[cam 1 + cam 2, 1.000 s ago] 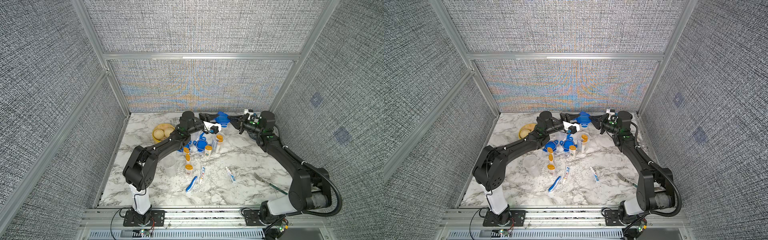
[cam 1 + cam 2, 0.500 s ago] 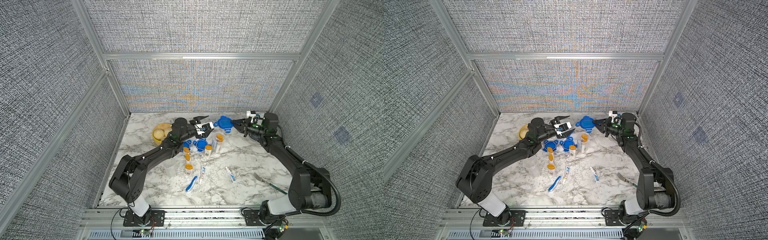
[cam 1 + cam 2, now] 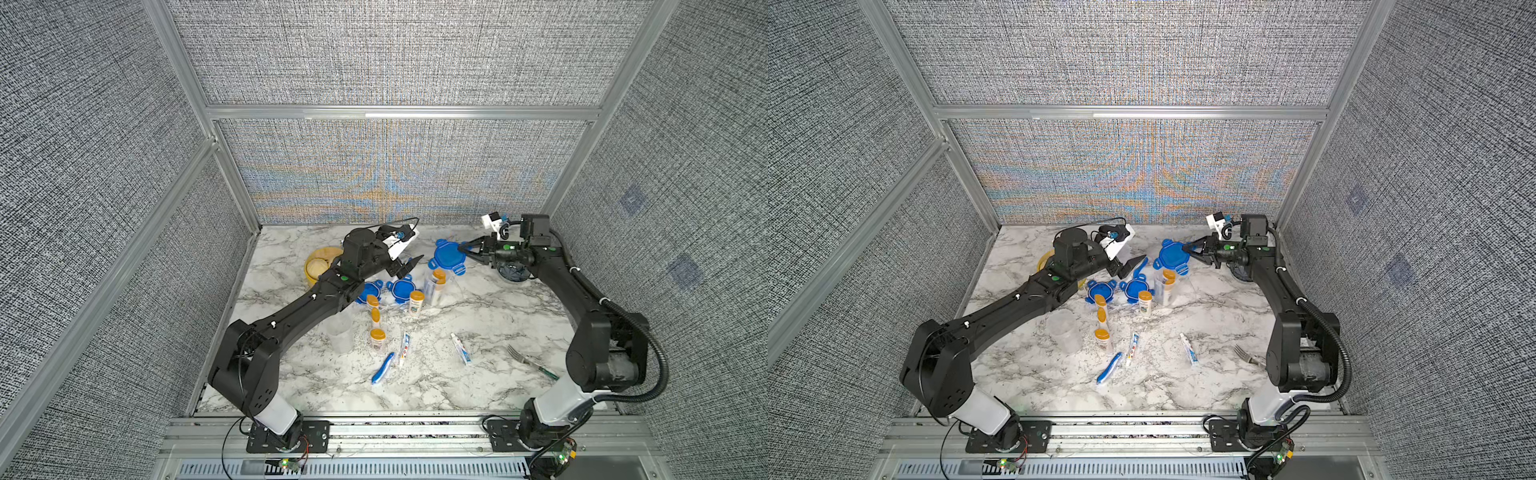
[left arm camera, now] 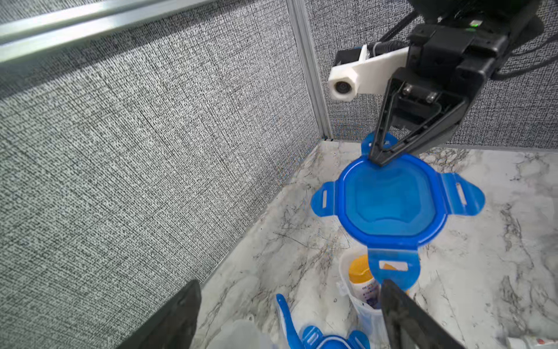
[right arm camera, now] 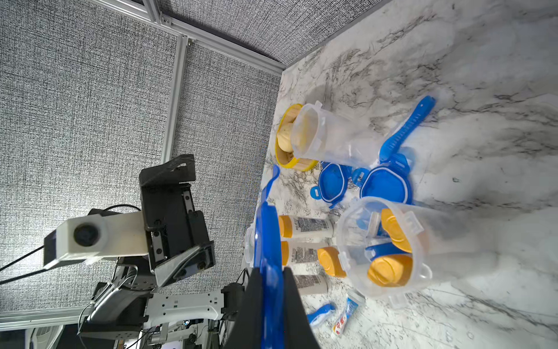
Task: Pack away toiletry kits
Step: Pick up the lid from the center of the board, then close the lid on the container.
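Setting: grey woven panels are closing in a white marble-patterned tabletop on three sides, and both black arms are reaching toward its far end.
Change, left arm: left gripper, close up against the lid a second ago, is now sitting back from it toward the robot's left, jaws spread wide and holding nothing.
Change, lid: blue four-tab clip lid is hanging a little lower and nearer than a second ago.
Right gripper: right gripper is pinching the lid's rim beside one tab, with its jaws pressed onto the thin plastic.
Lid's look: it is lying roughly flat, all four tabs splayed outward, over the far edge of an upright clear plastic jar. Whether the two are touching cannot be told.
Right wrist view alone: it is looking into that jar at two orange caps and a blue toothbrush piece. It is also showing a second, empty clear jar just beside the yellow bamboo steamer.
Left wrist view alone: it is showing the lid's recessed face.
Both top views alone: a metal fork is lying near the right arm, and a dark patterned bowl is sitting under its wrist.
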Tool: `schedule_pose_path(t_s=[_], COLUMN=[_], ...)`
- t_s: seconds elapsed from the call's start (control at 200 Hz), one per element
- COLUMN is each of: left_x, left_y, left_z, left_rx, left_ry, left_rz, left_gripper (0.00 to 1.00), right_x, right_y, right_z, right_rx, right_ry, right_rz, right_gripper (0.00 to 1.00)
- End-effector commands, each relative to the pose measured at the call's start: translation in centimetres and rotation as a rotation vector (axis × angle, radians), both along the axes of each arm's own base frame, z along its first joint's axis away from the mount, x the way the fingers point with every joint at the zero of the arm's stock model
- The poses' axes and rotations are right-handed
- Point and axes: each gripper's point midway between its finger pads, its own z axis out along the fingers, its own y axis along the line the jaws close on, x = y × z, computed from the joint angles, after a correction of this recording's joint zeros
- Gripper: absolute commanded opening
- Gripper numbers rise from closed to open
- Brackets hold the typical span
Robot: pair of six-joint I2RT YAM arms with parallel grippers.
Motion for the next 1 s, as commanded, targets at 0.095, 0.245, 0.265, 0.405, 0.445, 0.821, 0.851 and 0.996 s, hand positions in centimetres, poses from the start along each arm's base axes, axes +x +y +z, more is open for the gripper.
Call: schedule_pose_path(t_s=[0.095,0.245,0.265,0.405,0.445,0.821,0.851,0.996], left_x=[0.7,1.0,0.9,0.7,0.8,0.8,0.8,1.0], left_y=[0.7,0.6,0.6,0.4,0.3,-0.9,-0.9,-1.1], left_z=[-0.2,-0.3,-0.3,-0.6,-0.7,-0.1,-0.1,-0.3], left_rx=[-0.029,-0.062,-0.067,-0.083,-0.085,-0.104,-0.096,-0.065], left_ry=[0.074,0.130,0.131,0.157,0.163,0.161,0.159,0.159], left_rz=[0.076,0.103,0.102,0.097,0.099,0.046,0.044,0.040], left_gripper=[0.91,0.91,0.91,0.91,0.91,0.91,0.91,0.91], right_x=[0.2,-1.2,-1.4,-2.9,-3.3,-5.1,-5.1,-4.8], right_y=[0.2,-0.2,-0.4,-1.9,-2.2,-0.6,-0.4,-0.1], right_z=[-0.2,-1.3,-1.4,-2.4,-2.7,-3.4,-3.4,-3.7], right_rx=[0.086,0.106,0.112,0.131,0.125,0.159,0.160,0.172], right_ry=[0.042,0.080,0.082,0.105,0.098,-0.009,-0.016,-0.062], right_rz=[-0.143,-0.355,-0.388,-0.584,-0.637,-0.852,-0.862,-0.929], right_gripper=[0.00,0.00,0.00,0.00,0.00,0.00,0.00,0.00])
